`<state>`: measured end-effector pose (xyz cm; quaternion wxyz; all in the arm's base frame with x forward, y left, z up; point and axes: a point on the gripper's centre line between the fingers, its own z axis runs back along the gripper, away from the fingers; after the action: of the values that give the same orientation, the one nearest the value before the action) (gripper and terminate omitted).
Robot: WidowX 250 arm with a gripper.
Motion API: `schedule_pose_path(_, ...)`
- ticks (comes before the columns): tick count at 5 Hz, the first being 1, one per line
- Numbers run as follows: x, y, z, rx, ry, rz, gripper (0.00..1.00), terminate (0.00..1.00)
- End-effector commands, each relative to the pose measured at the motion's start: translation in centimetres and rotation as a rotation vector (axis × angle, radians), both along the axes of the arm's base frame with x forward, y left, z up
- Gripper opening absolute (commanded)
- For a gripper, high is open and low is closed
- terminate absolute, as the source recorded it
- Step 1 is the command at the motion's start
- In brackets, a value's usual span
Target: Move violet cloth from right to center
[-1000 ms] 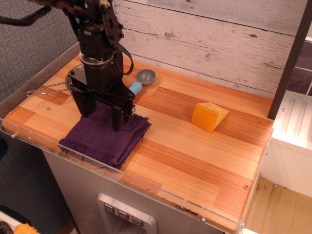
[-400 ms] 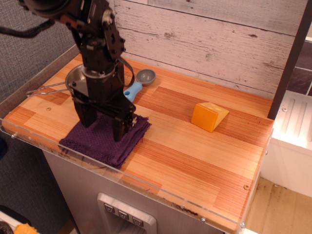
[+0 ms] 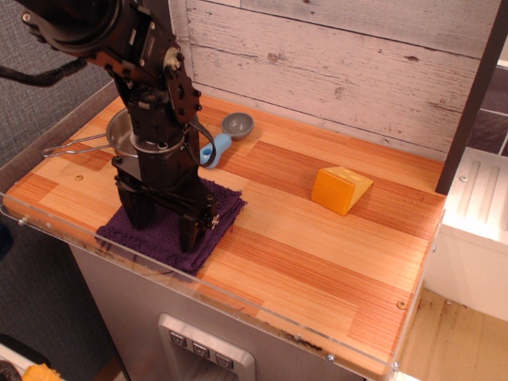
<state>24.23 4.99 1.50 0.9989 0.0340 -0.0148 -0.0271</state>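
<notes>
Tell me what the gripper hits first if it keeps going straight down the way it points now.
The violet cloth. The gripper points down with its fingers spread over the cloth, and their tips look to be at or nearly on the fabric; exact contact is hard to judge from this view. The wooden table lies beneath.

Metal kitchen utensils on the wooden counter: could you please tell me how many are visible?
2: a steel pot with a wire handle at the back left, partly hidden behind the arm, and a blue-handled grey scoop beside it.
</notes>
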Motion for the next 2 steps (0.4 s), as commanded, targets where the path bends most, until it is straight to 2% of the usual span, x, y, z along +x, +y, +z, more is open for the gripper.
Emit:
schedule_pose_path(1,-1.16,0.48,-2.19,-0.021,0.070,0.020,1.00,0.00)
schedule_pose_path(2,-1.36,0.04,-2.64,-0.029,0.091,0.003,1.00,0.00)
